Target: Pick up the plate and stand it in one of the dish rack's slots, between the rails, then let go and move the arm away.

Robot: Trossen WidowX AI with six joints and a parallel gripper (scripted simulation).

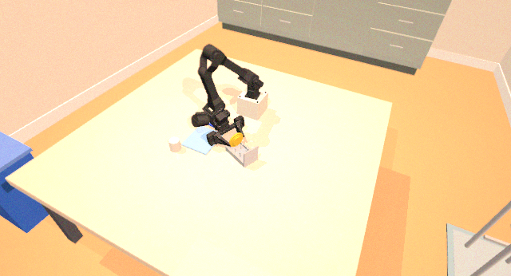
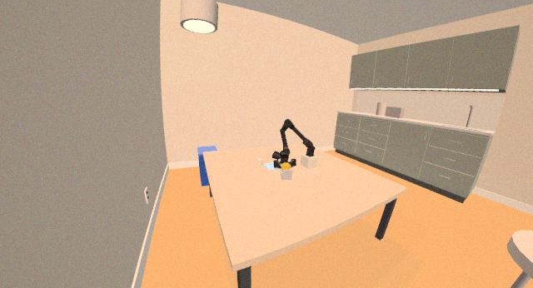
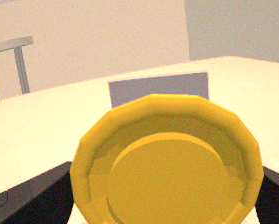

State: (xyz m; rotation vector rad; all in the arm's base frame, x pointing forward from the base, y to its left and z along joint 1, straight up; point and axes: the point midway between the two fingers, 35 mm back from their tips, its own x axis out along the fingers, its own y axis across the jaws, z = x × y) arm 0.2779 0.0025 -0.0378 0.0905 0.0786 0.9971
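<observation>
The yellow plate (image 1: 235, 139) (image 2: 286, 166) (image 3: 167, 175) stands on edge, held between the two fingers of my gripper (image 1: 235, 139) (image 3: 167, 182), which is shut on its opposite sides. In the wrist view the plate's face fills the middle, with a dark finger at each side. The grey dish rack (image 1: 251, 156) (image 2: 286, 176) (image 3: 159, 87) stands on the table under and beyond the plate. The plate is over the rack's near part; its lower edge is hidden, so I cannot tell whether it sits between the rails.
A light blue flat square (image 1: 196, 142) (image 2: 271, 166) lies beside the gripper, with a small pale cup (image 1: 175, 144) (image 2: 260, 161) past it. The arm's white base block (image 1: 252, 105) (image 2: 309, 161) stands behind the rack on the table (image 1: 279, 212) (image 2: 308, 213).
</observation>
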